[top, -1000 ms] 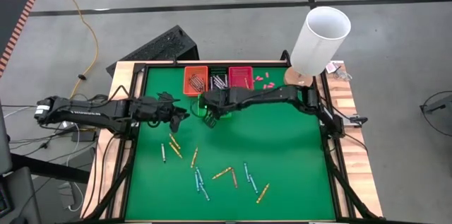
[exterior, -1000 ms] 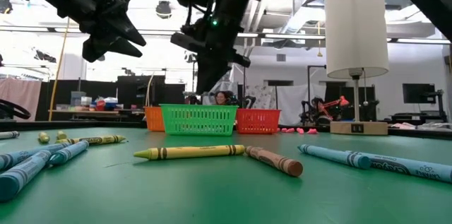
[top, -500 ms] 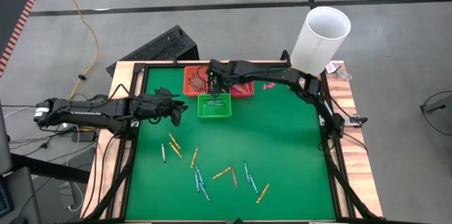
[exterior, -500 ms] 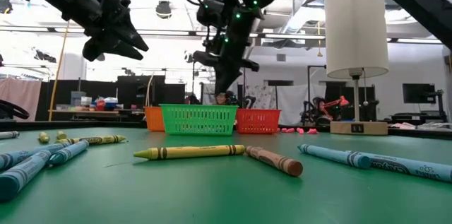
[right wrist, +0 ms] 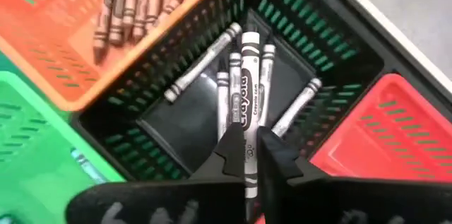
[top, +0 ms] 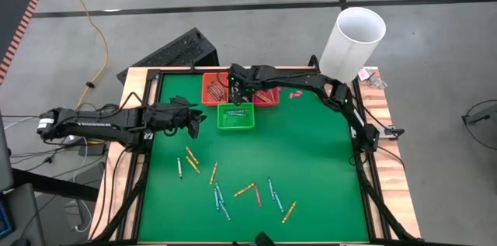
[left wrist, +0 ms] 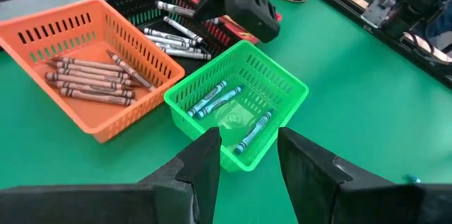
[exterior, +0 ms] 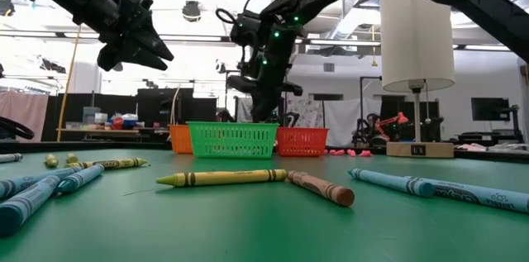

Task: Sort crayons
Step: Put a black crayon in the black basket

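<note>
Your right gripper (right wrist: 246, 155): over the black basket (right wrist: 332, 61), fingers pinched on a grey-white crayon (right wrist: 248, 104) standing upright above the ones lying in it. Your left gripper (left wrist: 245, 155): jaws apart, holding nothing, just short of the green basket (left wrist: 286, 86). Loose crayons (top: 233, 188) lie on the green mat (top: 311, 161), well behind both tools.

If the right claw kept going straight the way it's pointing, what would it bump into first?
Most likely the grey-white crayons lying in the black basket. The right gripper points down into that basket and has a grey-white crayon between its fingers, so that crayon would probably touch first.
</note>
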